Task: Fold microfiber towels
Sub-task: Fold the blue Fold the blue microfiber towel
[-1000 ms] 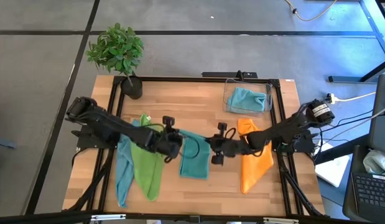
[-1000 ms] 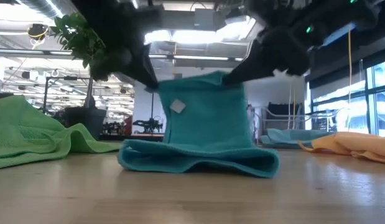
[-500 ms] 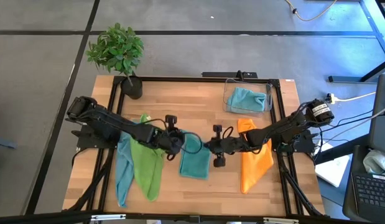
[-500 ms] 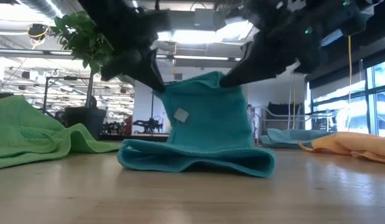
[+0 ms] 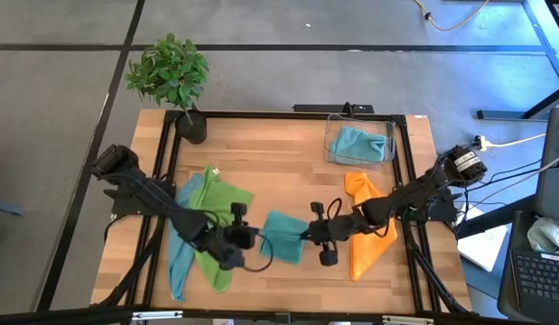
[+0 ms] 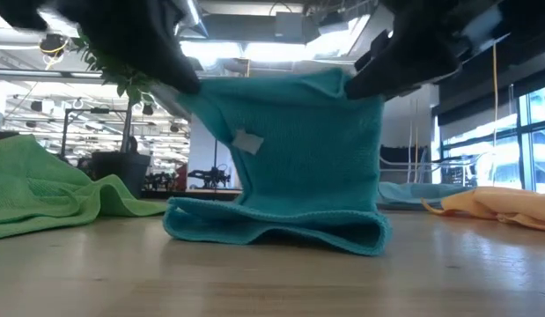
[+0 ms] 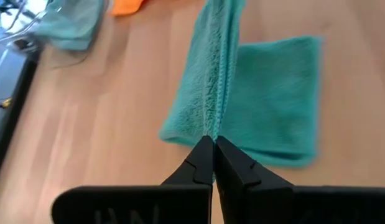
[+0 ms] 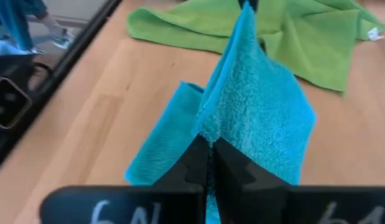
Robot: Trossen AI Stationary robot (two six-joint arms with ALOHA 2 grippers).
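Observation:
A teal microfiber towel stands up from the middle of the table's near half, held by its top edge between my two grippers. My left gripper is shut on its upper left corner. My right gripper is shut on its upper right corner. The towel's lower part lies on the wood in a soft fold. A lime green towel lies crumpled to the left, partly over a light blue towel. An orange towel lies to the right. My left gripper pinches the teal towel's upper left corner between its two fingers, slanting down from the table's left. The cloth runs on from the fingertips, drawn fairly straight along the top edge. Its lower part rests on the table. My right gripper pinches the towel's upper right corner between its two fingers, slanting down from the table's right. The cloth hangs below the held edge. Its bottom fold lies on the table.
A clear plastic bin holding a light blue cloth stands at the far right. A potted plant stands at the far left corner. Bare wood lies between the towels and the table's far edge.
Both grippers have moved toward the table's near edge and a little apart, carrying the teal towel's top edge with them. The top edge is now spread wider and straighter between them. The lower fold has stayed on the table.

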